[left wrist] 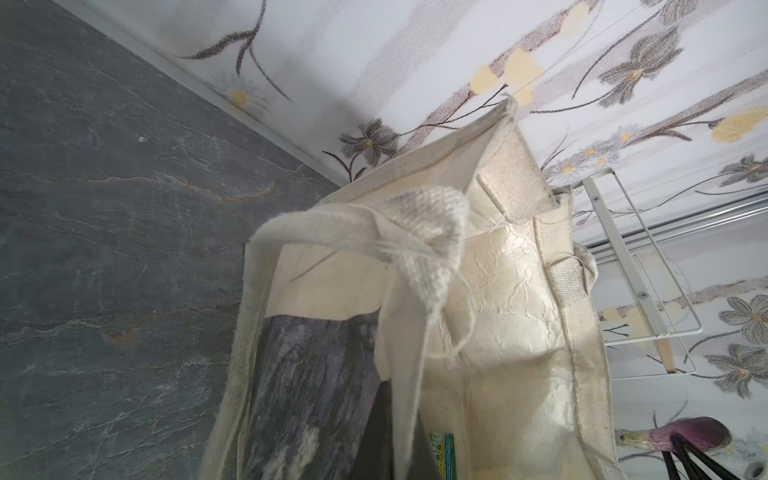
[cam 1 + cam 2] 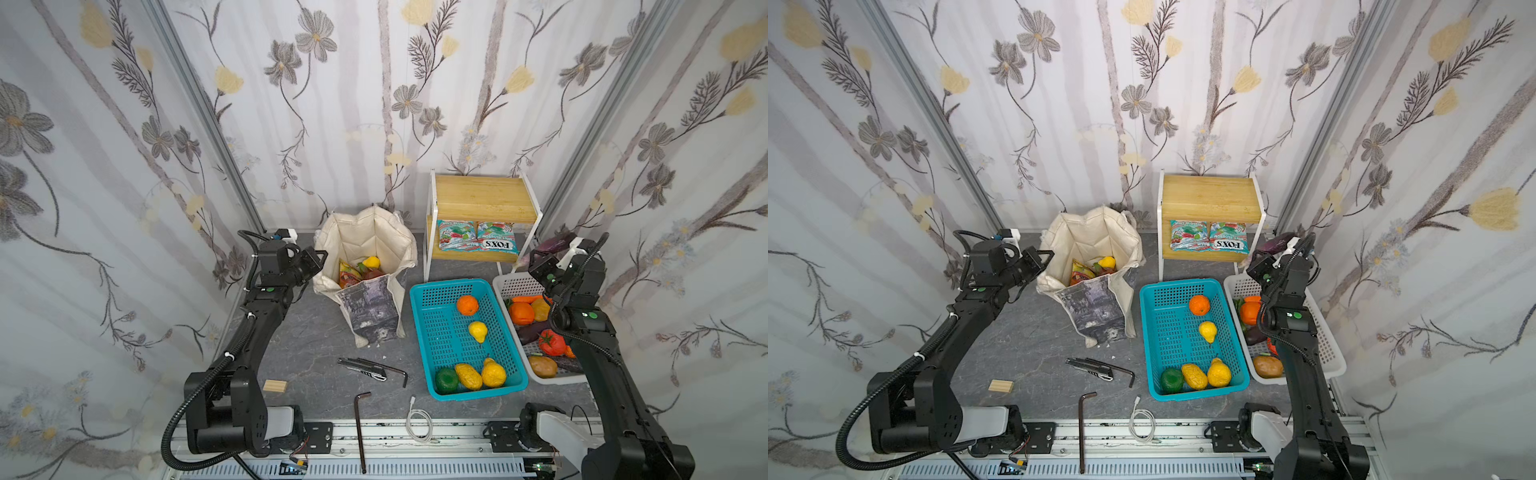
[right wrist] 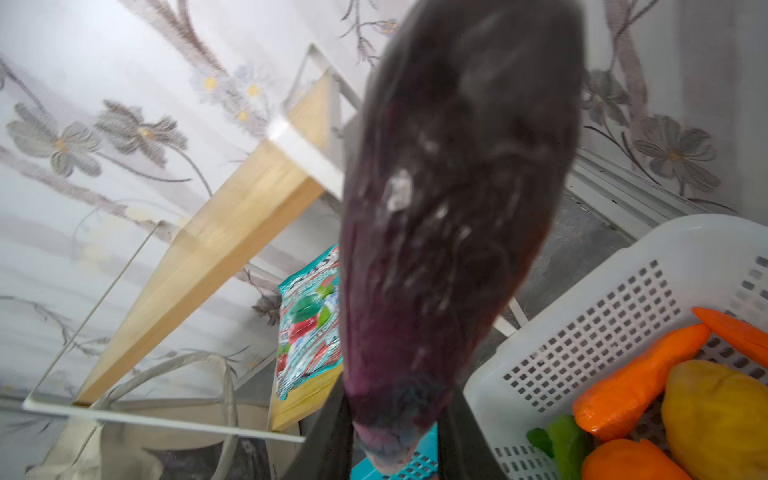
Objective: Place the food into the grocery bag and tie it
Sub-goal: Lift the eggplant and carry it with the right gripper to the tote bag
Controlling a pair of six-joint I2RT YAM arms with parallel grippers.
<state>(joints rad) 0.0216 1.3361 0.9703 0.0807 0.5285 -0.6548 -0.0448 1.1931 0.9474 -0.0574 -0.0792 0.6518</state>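
Eggplant [image 3: 457, 208] is clamped in right gripper [image 3: 395, 440], raised above white basket's [image 2: 515, 286] far corner, well apart from bag [image 2: 361, 232]. Looks light, stiff, glossy: could slip, so grip mid-body. Left gripper [image 2: 318, 254] is closed on bag's soft rim, holding its mouth open.

both top views look down on the same table [image 2: 299, 332]; wrist cameras sit close.

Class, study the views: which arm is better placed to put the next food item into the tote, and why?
Right. The right pincer grips the purple eggplant, held up beside the white basket; the left pincer is shut on the rim of the grocery bag.
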